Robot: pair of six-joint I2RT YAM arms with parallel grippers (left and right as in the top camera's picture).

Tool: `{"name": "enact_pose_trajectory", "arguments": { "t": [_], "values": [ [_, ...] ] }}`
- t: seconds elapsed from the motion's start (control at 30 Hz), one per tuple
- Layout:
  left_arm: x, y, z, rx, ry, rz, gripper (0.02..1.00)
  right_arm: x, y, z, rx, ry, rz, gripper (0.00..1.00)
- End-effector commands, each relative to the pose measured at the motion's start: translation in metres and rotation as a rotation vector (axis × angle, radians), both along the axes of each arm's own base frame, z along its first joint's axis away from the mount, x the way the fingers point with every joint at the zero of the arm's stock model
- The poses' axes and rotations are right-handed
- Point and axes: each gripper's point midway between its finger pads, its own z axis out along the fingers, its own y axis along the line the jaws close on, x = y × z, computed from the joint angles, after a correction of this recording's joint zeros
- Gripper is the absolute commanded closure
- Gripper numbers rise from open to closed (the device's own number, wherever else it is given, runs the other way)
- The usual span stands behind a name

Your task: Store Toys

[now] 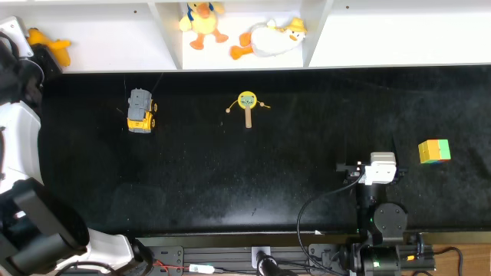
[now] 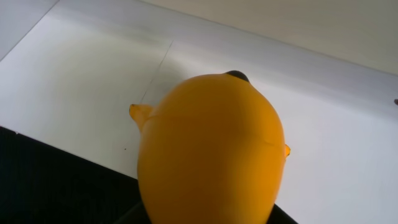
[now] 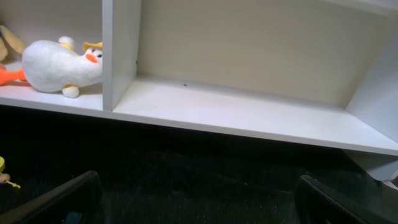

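While left claw point(image 1: 31, 56) gripped duck point(image 2: 211, 155) at shelf point(image 2: 74, 74) edge, right claw point(image 3: 199, 203) sat released, empty; premature drop risked duck rolling onto counter point(image 1: 268, 176).

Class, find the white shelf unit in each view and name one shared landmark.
Top view: white shelf unit runs along the upper edge, behind the black tabletop.
Left wrist view: its floor spreads behind the orange toy.
Right wrist view: its compartments rise beyond the tabletop, one holding a white plush.
Shared landmark: the shelf's front edge meeting the tabletop.
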Motion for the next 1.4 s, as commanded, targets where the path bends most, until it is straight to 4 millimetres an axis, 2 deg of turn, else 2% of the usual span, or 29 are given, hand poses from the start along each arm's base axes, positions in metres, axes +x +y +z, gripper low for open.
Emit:
{"name": "enact_pose_trajectory", "arguments": {
  "t": [0.03, 0.17, 0.2, 0.23, 0.33, 0.37, 0.4, 0.67, 0.77, 0.93, 1.07, 1.2, 1.27, 1.4],
  "values": [
    [0.01, 0.002, -0.002, -0.023, -0.017, 0.013, 0.77, 0.0, 0.0, -0.004, 0.012, 0.002, 0.001, 0.007],
    [0.014, 0.002, -0.001, -0.021, -0.032, 0.008, 0.761, 0.0, 0.0, -0.004, 0.012, 0.002, 0.001, 0.005],
    [0.015, 0.001, -0.001, -0.022, -0.033, 0.005, 0.717, 0.0, 0.0, -0.004, 0.012, 0.002, 0.0, 0.007],
    [0.015, 0.001, -0.001, -0.021, -0.033, 0.005, 0.63, 0.0, 0.0, -0.004, 0.012, 0.002, 0.001, 0.005],
    [0.015, 0.001, -0.001, -0.021, -0.033, 0.005, 0.207, 0.0, 0.0, -0.004, 0.012, 0.002, 0.001, 0.005],
    [0.015, 0.001, -0.001, -0.021, -0.034, 0.005, 0.093, 0.0, 0.0, -0.004, 0.012, 0.002, 0.001, 0.005],
    [0.015, 0.001, -0.001, -0.021, -0.034, 0.005, 0.02, 0.0, 0.0, -0.004, 0.012, 0.002, 0.001, 0.007],
    [0.016, -0.001, 0.0, -0.022, -0.035, -0.001, 0.02, 0.0, 0.0, -0.004, 0.012, 0.002, 0.001, 0.007],
    [0.01, -0.005, 0.004, -0.027, -0.025, -0.003, 0.02, 0.0, 0.0, -0.004, 0.012, 0.002, 0.001, 0.005],
    [-0.014, -0.013, 0.012, 0.012, 0.0, -0.012, 0.02, 0.0, 0.0, -0.004, 0.012, 0.002, 0.001, 0.007],
    [-0.049, -0.019, 0.005, 0.044, 0.034, 0.031, 0.02, 0.0, 0.0, -0.004, 0.012, 0.002, 0.001, 0.005],
    [-0.09, -0.042, -0.013, -0.003, 0.043, 0.034, 0.02, 0.0, 0.0, -0.004, 0.012, 0.002, 0.001, 0.007],
    [-0.106, -0.063, -0.026, -0.07, 0.044, 0.017, 0.02, 0.0, 0.0, -0.004, 0.012, 0.002, 0.001, 0.005],
    [-0.117, -0.109, -0.047, -0.133, 0.107, -0.084, 0.02, 0.0, 0.0, -0.004, 0.012, 0.002, 0.001, 0.007]
  ]
}}
